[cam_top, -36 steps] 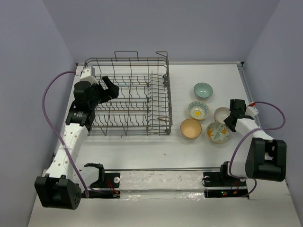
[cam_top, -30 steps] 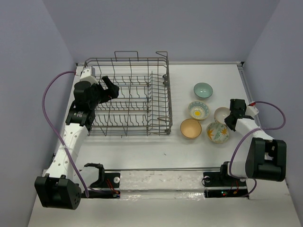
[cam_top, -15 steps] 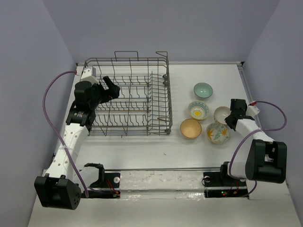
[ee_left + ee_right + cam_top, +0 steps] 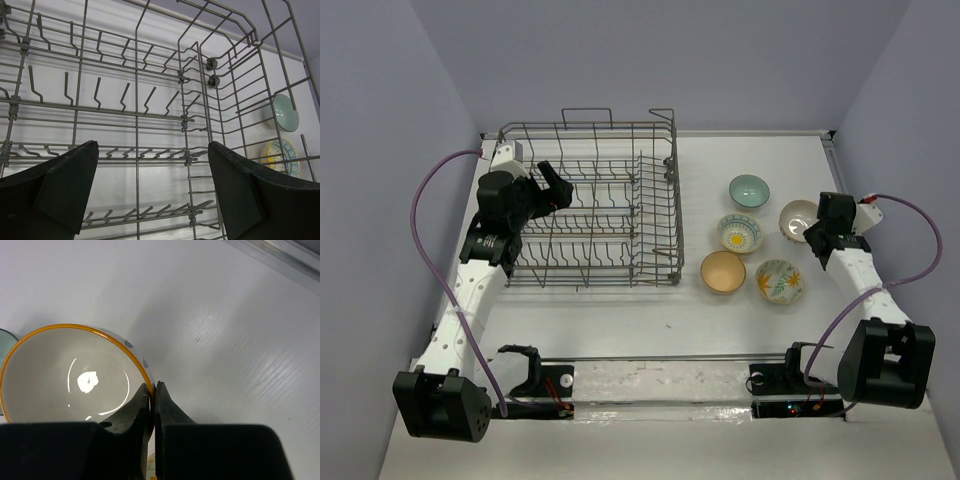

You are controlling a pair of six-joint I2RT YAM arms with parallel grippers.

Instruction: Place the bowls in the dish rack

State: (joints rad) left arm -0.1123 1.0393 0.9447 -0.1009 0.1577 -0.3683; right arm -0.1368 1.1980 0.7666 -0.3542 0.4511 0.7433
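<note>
**Right gripper and held bowl.** The right gripper [image 4: 823,226] is pressed together on the rim of the white-and-tan bowl [image 4: 797,217]. In the right wrist view, the two fingers [image 4: 140,407] pinch the near right edge of the bowl [image 4: 75,375], one inside the wall and one outside. The bowl is just left of the gripper, over the right side of the table [image 4: 620,320]. Its base is off the table.

**Bowl appearance.** The interior is glossy and off-white with a bright highlight near the centre. The rim is a thin orange-tan band. A small blue mark shows on the outer wall.

**Remaining bowls.** Four bowls stand upright on the table between the held bowl and the dish rack [image 4: 658,215]:
- teal-green bowl [image 4: 749,190], farthest from the arm bases;
- floral bowl [image 4: 740,233], just left of the held bowl;
- plain tan bowl [image 4: 723,271], nearest the rack;
- second floral bowl [image 4: 780,281], nearest the arm bases.

**Left gripper.** The left gripper [image 4: 555,190] hangs over the left part of the rack with its fingers [image 4: 65,185] spread wide, holding nothing. No bowl sits among the tines of the rack [image 4: 137,115].
</note>
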